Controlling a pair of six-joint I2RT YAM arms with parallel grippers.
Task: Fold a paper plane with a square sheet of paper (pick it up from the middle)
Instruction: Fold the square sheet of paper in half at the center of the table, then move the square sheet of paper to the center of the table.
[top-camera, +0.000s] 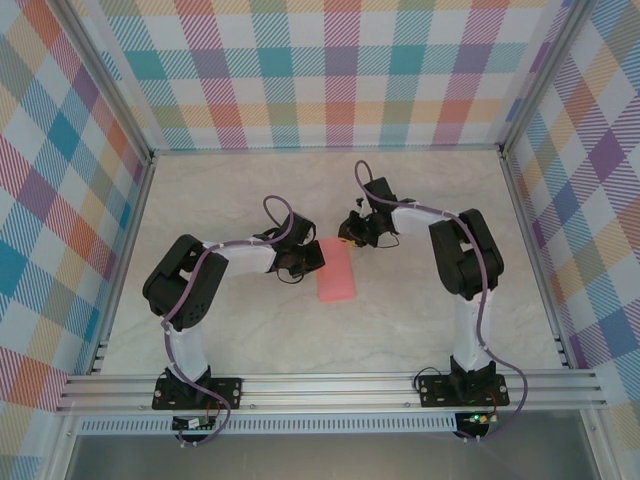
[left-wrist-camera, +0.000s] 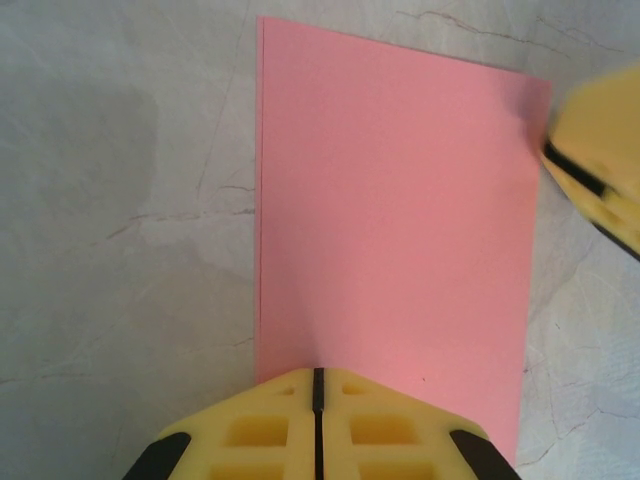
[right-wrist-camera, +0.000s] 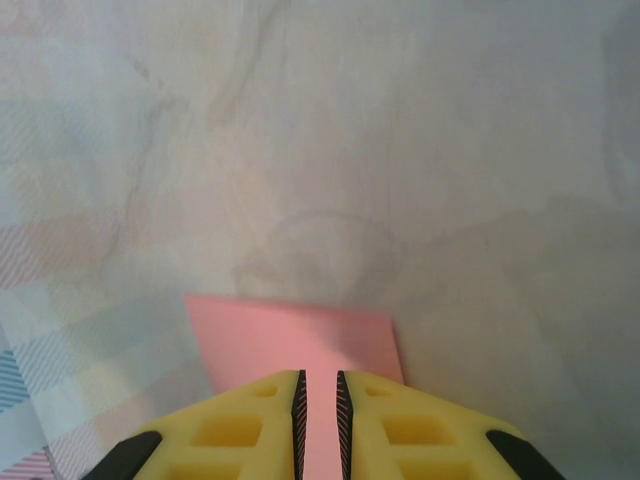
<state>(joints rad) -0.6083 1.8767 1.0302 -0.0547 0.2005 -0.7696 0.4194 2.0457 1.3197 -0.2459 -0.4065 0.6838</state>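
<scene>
Flat on the bench (top-camera: 220, 200) at the top view's centre as a paper strip (top-camera: 336, 272), seemingly pinned at its left side by clenched left fingers (left-wrist-camera: 250, 430), likely to steady the crease, with right fingers (right-wrist-camera: 240, 430) at the far end barely apart, grip unclear.

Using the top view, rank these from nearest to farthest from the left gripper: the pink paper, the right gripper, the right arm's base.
1. Pink paper, directly beside the left gripper.
2. Right gripper, at the paper's far end.
3. Right arm's base, at the near table edge, on the right.
</scene>
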